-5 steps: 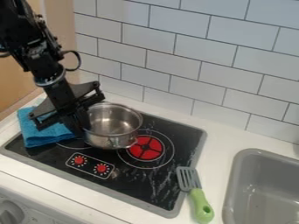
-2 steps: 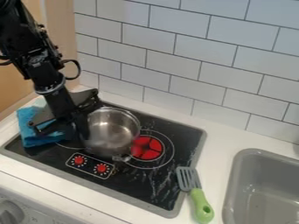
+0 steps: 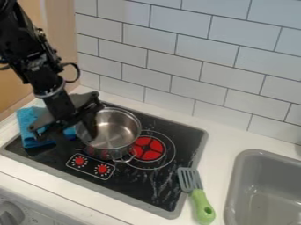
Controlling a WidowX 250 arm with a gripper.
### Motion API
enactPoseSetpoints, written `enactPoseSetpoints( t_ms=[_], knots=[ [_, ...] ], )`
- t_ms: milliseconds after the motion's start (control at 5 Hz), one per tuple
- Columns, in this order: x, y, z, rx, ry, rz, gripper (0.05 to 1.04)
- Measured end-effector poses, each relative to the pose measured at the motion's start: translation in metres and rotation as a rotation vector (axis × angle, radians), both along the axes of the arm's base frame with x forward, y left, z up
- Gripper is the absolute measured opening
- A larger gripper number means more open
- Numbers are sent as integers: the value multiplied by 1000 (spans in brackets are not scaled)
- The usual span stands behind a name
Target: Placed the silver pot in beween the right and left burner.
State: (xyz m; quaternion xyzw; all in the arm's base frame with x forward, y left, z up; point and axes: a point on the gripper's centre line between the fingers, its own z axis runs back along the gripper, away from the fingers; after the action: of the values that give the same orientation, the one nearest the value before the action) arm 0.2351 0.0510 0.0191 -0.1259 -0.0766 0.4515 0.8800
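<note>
One pincer point(image 3: 86, 128) is hanging at the pot's point(image 3: 117, 136) left rim; whether it is gripping or standing wide, the view isn't telling. Right of it, the pot is partly covering the stove point(image 3: 154, 184), beside a red burner point(image 3: 148, 148). Left of it, a blue cloth point(image 3: 26, 121) is lying.

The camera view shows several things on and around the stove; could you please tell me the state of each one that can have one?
Silver pot: upright, uncovered, bare metal visible inside.
Gripper: at the pot's left rim; grip unclear.
Right burner: red centre showing, ring partly hidden by the pot.
Blue cloth: folded, partly behind the gripper.
Spatula: lying down, slotted head on the stove's edge.
Red knobs: setting unclear.
</note>
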Motion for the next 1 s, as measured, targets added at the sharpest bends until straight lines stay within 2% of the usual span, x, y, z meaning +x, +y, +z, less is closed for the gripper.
enactPoseSetpoints(
  t_ms=[200,800,1000],
  knots=[
    [-1,-2,5,-8,-5,-1,1022],
    [-8,-1,43,36,-52,10,999],
    [-6,0,56,66,-97,10,999]
  ],
)
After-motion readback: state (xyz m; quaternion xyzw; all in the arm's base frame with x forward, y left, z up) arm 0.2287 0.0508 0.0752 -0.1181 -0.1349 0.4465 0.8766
